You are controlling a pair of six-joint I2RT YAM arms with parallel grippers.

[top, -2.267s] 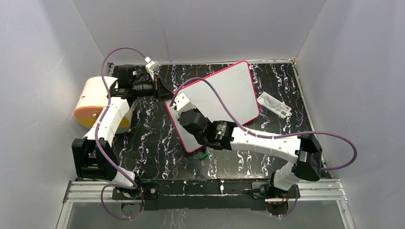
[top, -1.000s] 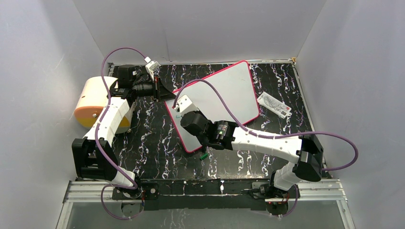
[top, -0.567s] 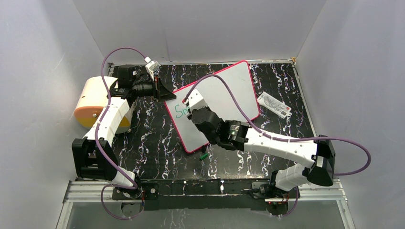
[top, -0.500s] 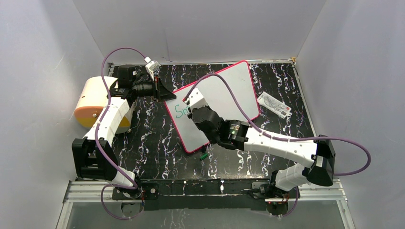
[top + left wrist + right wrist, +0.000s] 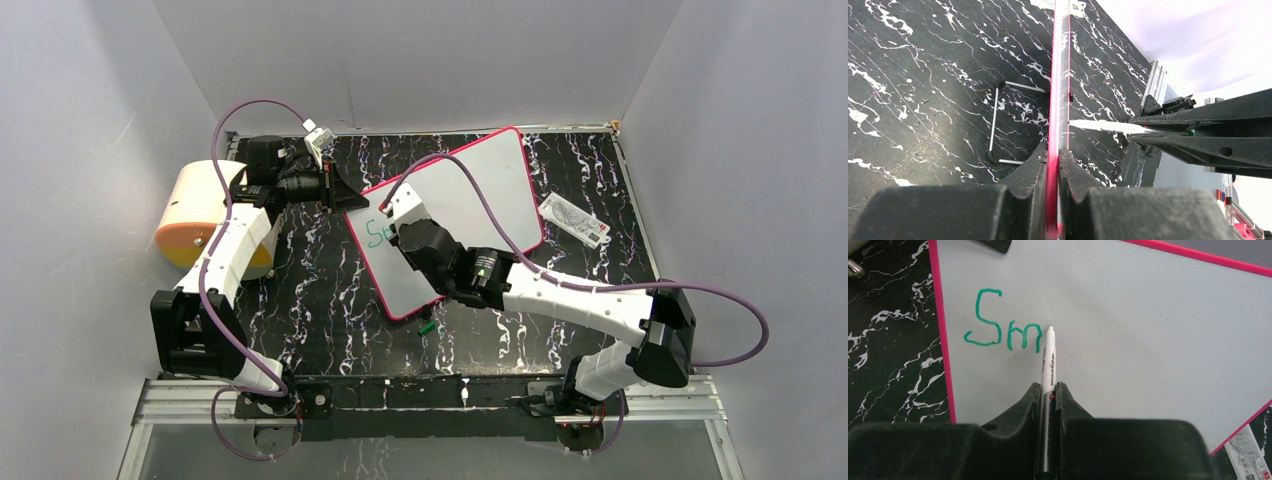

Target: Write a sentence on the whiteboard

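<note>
Right jaws tight on marker [image 5: 1048, 365] — tip by the sentence [image 5: 1009, 337] — left jaws tight on whiteboard [image 5: 1148, 315] rim

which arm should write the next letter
Right. The right fingers grip the marker, its tip just past the green Sm on the whiteboard. The left fingers clamp the board's edge.

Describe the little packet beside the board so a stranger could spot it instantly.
Find the whiteboard, the pink-rimmed white panel on the black marbled table. Just past its right edge lies the packet, flat and slanted. It is the only small white thing there, red-marked at its near end.
</note>
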